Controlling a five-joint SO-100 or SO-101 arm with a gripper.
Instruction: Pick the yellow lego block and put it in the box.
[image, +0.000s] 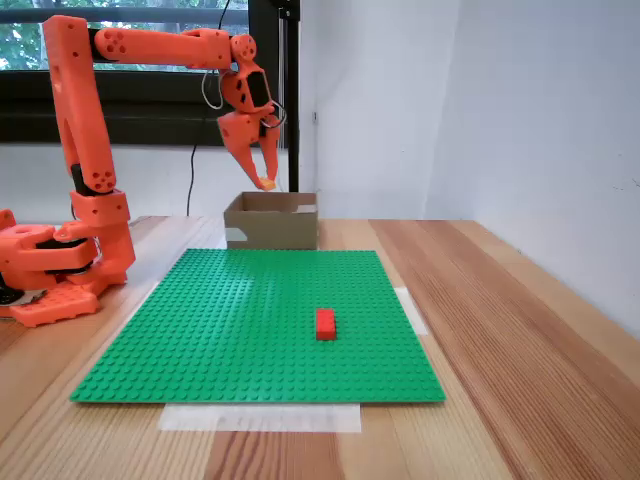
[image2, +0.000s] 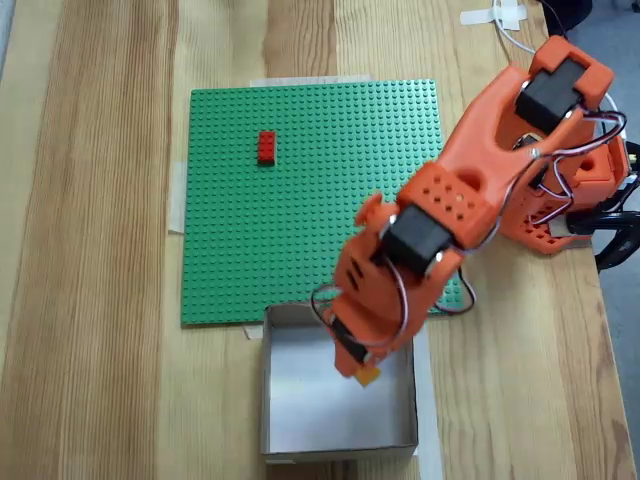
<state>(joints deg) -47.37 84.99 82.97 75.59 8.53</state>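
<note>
The orange gripper (image: 264, 180) hangs above the brown cardboard box (image: 285, 235), shut on the yellow lego block (image: 266, 184), which peeks out between the fingertips. Seen from above, the gripper (image2: 362, 372) and the yellow lego block (image2: 368, 375) are over the right part of the box's interior, inside the rim of the box (image2: 266, 385). The box stands just past the far edge of the green baseplate (image: 240, 320).
A red brick (image: 325, 323) sits on the green baseplate (image2: 230, 220), visible from above as the red brick (image2: 266, 147). The arm's orange base (image: 50, 270) stands left of the plate. White walls close the back and right; bare wooden table lies right of the plate.
</note>
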